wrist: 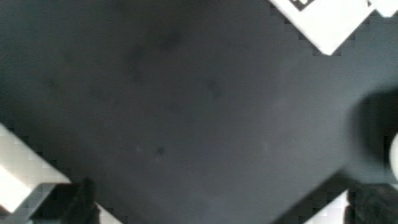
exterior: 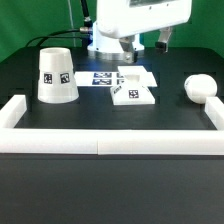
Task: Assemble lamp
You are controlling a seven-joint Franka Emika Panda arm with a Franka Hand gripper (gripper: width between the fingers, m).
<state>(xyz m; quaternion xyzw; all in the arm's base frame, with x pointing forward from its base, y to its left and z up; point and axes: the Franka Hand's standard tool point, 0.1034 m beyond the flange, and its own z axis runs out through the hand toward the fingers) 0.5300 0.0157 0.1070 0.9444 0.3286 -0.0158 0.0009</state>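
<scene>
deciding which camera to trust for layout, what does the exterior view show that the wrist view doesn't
Only the exterior view: the shade upright at the exterior view's left, the square base mid-table, the bulb at the exterior view's right, the border rails. Only the wrist view: a close look at the gripper, open, fingers wide apart, nothing held. Both: the dark table; the wrist view's white tagged corner may be base or marker board, cannot tell.

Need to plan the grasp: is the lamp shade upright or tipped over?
Upright: the shade stands on its wide rim, narrow end on top, with no visible lean.
</scene>
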